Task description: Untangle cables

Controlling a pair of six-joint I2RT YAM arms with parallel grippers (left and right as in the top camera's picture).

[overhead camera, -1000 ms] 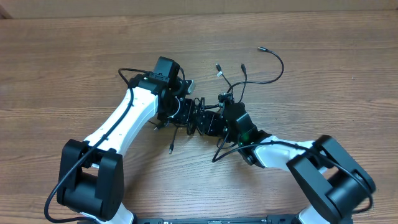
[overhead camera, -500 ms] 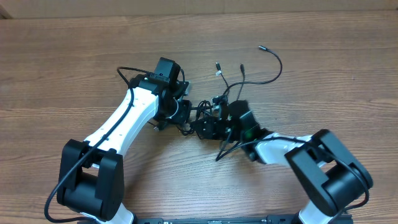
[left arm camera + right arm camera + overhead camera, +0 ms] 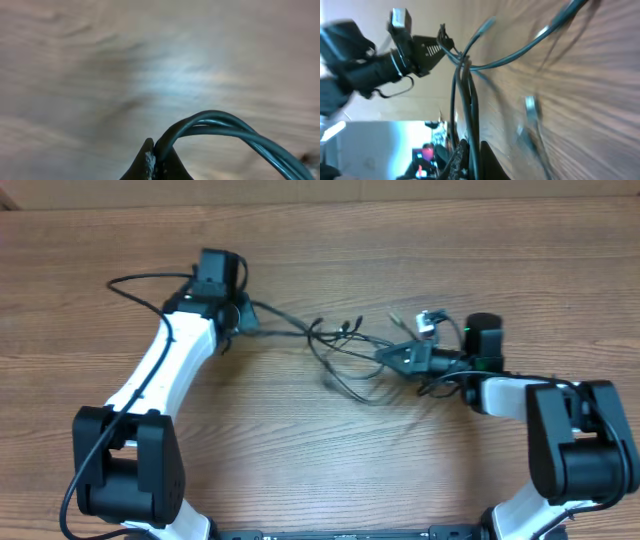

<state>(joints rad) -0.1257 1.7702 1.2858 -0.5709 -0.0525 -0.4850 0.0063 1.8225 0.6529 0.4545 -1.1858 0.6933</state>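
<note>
Cables point(image 3: 220, 120) are clamped in the jaws of the left gripper point(image 3: 155, 162) and of the right gripper point(image 3: 470, 152). Farther out, the tangle is strung between them across mid-surface point(image 3: 300, 460). Judged light, limp and slick; holds nearer the knot are advised.

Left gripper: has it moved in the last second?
Yes. In the overhead view the left gripper has shifted left and toward the table's far edge, stretching the cables away from the right gripper.
</note>
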